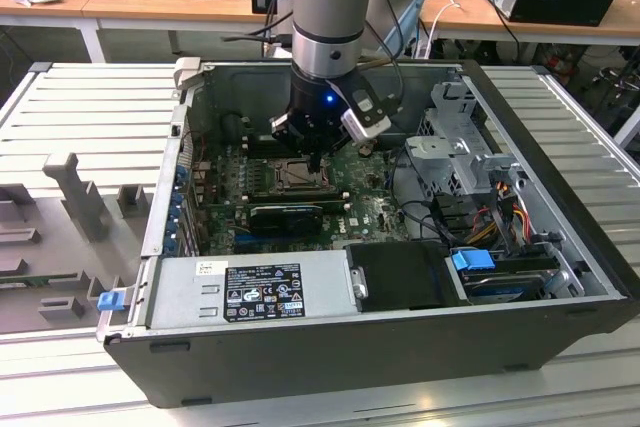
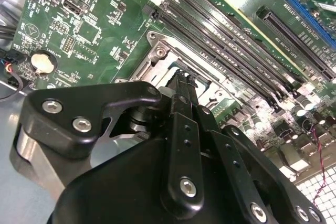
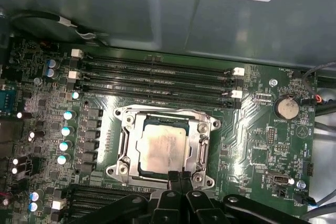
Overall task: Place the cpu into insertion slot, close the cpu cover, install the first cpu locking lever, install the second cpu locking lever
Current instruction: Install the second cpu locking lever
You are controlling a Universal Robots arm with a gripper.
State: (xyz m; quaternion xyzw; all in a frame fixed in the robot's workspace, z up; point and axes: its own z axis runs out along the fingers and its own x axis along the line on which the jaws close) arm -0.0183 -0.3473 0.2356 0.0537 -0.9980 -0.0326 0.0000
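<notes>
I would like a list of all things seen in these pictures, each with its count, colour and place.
Open desktop computer case: one, black, lying on a ribbed grey table.
Green circuit board: one, inside the case.
Square metal cpu cover: one, silvery, closed around the chip.
Flat square cpu: one, pale beige-silver, seated in the socket.
Round coin battery: one, silver, on the board.
Gripper: one, black, fingers together at the cover's edge.

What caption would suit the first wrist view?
Closed gripper poised at the edge of the cpu cover, which lies shut over the seated cpu.
</notes>
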